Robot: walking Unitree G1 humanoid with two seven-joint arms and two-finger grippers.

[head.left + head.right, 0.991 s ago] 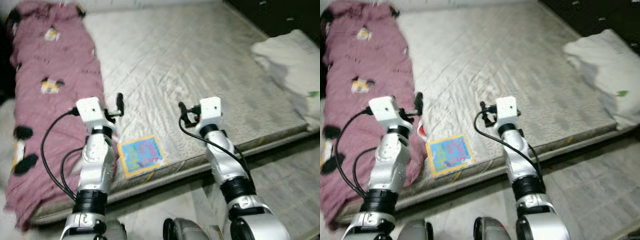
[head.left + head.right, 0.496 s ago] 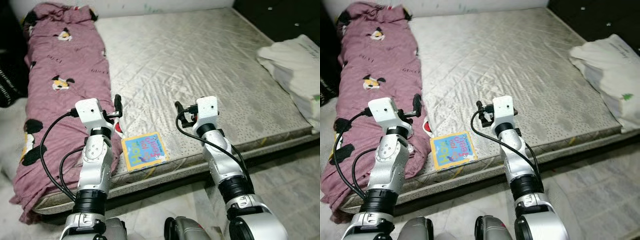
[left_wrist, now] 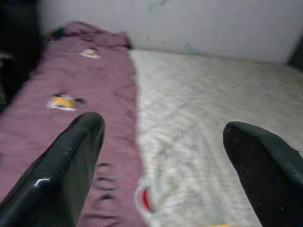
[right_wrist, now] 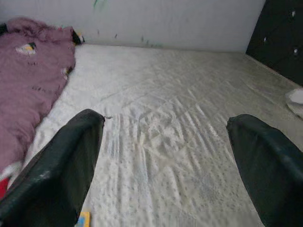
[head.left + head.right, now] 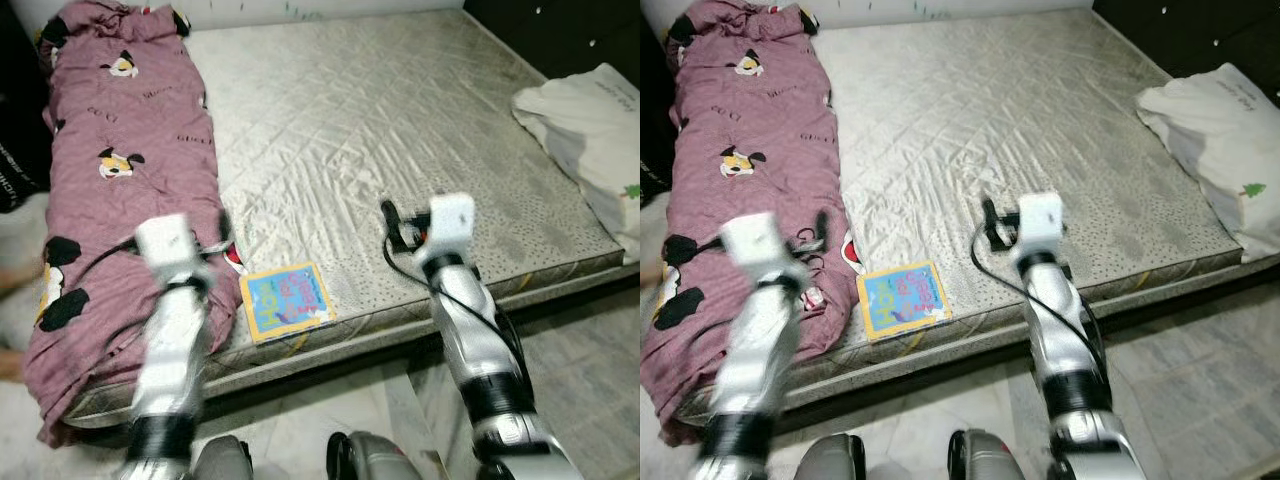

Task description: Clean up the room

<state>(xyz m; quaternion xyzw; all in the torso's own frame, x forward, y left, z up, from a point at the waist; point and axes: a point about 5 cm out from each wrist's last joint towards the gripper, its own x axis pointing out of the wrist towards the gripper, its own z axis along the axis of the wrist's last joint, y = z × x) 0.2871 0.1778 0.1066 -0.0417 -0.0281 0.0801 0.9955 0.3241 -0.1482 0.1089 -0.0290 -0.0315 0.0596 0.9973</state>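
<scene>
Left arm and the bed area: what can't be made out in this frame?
- Left arm: motion-blurred in both eye views, so its outline is smeared.
- Red patch beside the book: part of the blanket's print; what it depicts is unidentifiable.
- Book title: too small to read in the eye views.
- White bundle: cut off by the right edge of the eye views.
- Dark item left of the blanket: cut by the left edge.

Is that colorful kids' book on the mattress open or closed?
Closed. The book lies flat on the mattress near its front edge, cover up, showing one blue, yellow-bordered face with no spread pages, beside the maroon blanket.
</scene>
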